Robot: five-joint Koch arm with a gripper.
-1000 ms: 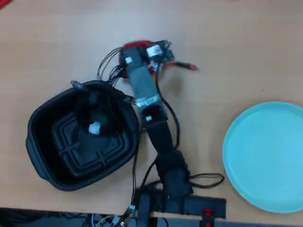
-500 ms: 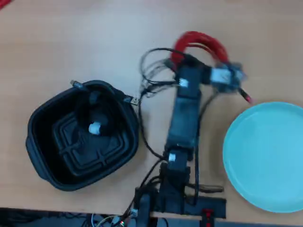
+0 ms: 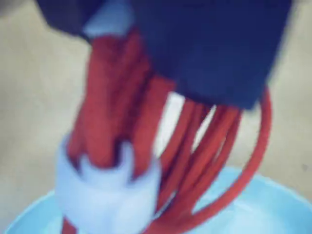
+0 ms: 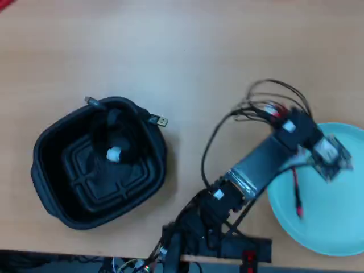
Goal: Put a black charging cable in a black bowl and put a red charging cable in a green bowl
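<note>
My gripper (image 3: 141, 58) is shut on the red charging cable (image 3: 122, 117), a coiled bundle with a white tie (image 3: 107, 190) that hangs from the dark jaws. It hangs just above the pale green bowl (image 3: 273, 200). In the overhead view the gripper (image 4: 325, 154) is over the left part of the green bowl (image 4: 335, 227), with a red cable end (image 4: 297, 193) dangling over it. The black charging cable (image 4: 114, 122) lies in the black bowl (image 4: 51, 187) at the left, two plugs (image 4: 160, 120) sticking out over the rim.
The arm's base and its own wires (image 4: 216, 216) sit at the table's near edge between the two bowls. The wooden table (image 4: 182, 51) stretches bare across the top of the overhead view.
</note>
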